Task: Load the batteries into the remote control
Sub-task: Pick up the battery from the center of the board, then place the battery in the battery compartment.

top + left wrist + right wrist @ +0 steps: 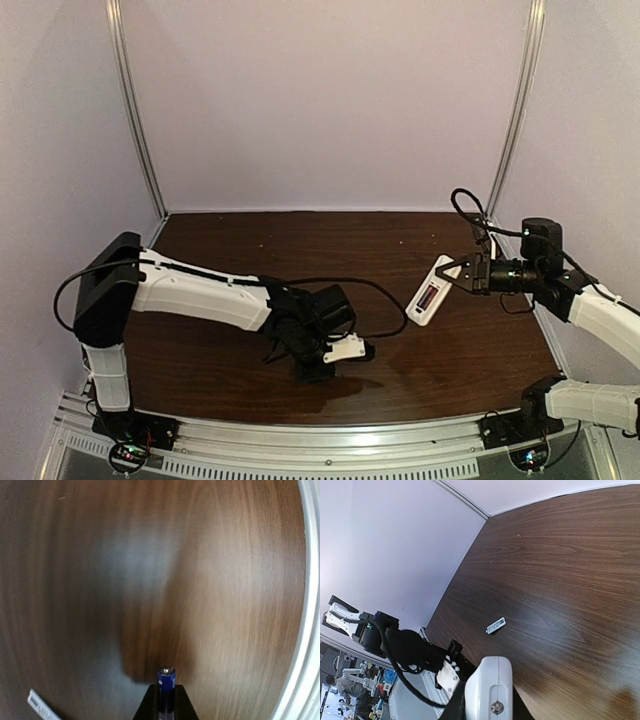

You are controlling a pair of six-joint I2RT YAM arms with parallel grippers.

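My left gripper is shut on one bluish-purple battery, whose metal end pokes out past the fingertips, just above the wood table. In the top view this gripper is low at the table's front middle. My right gripper is shut on the end of the white remote control and holds it in the air at the right, its reddish recessed compartment facing up. In the right wrist view the remote fills the gap between the fingers. The second battery is in the remote's compartment.
The small white cover piece lies flat on the table near the left gripper; it also shows in the left wrist view. The table's metal rail runs along the right edge there. Pale walls surround the table.
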